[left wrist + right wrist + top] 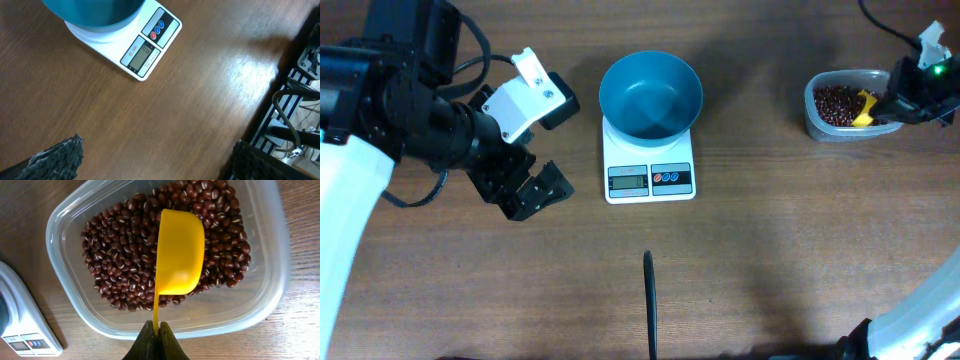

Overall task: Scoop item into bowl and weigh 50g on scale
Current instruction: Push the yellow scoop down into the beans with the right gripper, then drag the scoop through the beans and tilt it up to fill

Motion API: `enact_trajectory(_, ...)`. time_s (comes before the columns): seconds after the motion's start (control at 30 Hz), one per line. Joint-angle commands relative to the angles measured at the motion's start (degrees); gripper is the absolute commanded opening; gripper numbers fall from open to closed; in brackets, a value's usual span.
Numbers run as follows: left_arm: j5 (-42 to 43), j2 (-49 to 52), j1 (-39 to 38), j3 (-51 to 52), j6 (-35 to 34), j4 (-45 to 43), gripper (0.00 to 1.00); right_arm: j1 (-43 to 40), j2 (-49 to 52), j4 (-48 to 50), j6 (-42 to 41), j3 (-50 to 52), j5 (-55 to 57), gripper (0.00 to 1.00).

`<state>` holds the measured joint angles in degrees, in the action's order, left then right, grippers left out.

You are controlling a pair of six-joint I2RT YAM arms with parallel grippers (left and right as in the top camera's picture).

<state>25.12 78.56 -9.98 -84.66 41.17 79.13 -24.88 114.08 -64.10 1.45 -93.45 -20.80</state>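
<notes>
The blue bowl (650, 95) stands empty on the white scale (649, 178) at the table's middle back; both also show in the left wrist view, bowl (95, 12) and scale (145, 47). The reddish-brown beans (835, 103) fill a clear tub (817, 124) at the back right. My right gripper (157, 330) is shut on the handle of a yellow scoop (179, 252), whose empty cup hangs over the beans (120, 265). My left gripper (532, 190) is open and empty, left of the scale.
A black upright rod (649, 300) stands near the front middle. The left wrist view shows the table edge with cables and a rack (295, 100) beyond it. The scale's corner shows in the right wrist view (22, 330).
</notes>
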Motion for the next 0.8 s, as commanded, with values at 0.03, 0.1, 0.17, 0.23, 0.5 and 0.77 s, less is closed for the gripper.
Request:
enact_trajectory(0.03, 0.98, -1.03, -0.15, -0.94, 1.14, 0.02, 0.99, -0.31, 3.13, -0.48, -1.53, 0.68, -3.72, 0.04)
enact_trajectory(0.1, 0.98, -1.03, -0.15, -0.94, 1.14, 0.02, 0.99, -0.31, 4.68, -0.5, -1.49, 0.68, -5.77, 0.04)
enact_trajectory(0.17, 0.98, -1.03, -0.15, -0.94, 1.14, 0.02, 0.99, -0.31, 4.96, -0.55, -0.68, 0.68, -6.1, 0.04)
enact_trajectory(0.23, 0.98, -1.03, -0.15, -0.94, 1.14, 0.02, 0.99, -0.33, 4.96, -2.64, 1.77, 0.68, -7.74, 0.04)
enact_trajectory(0.5, 0.98, -1.03, -0.15, -0.94, 1.14, 0.02, 0.99, -0.35, 5.55, -3.41, 2.36, 0.68, -10.32, 0.04)
enact_trajectory(0.77, 1.01, -1.03, -0.15, -0.94, 1.14, 0.02, 0.99, -2.89, 5.57, -3.41, -6.58, 0.68, -10.36, 0.04)
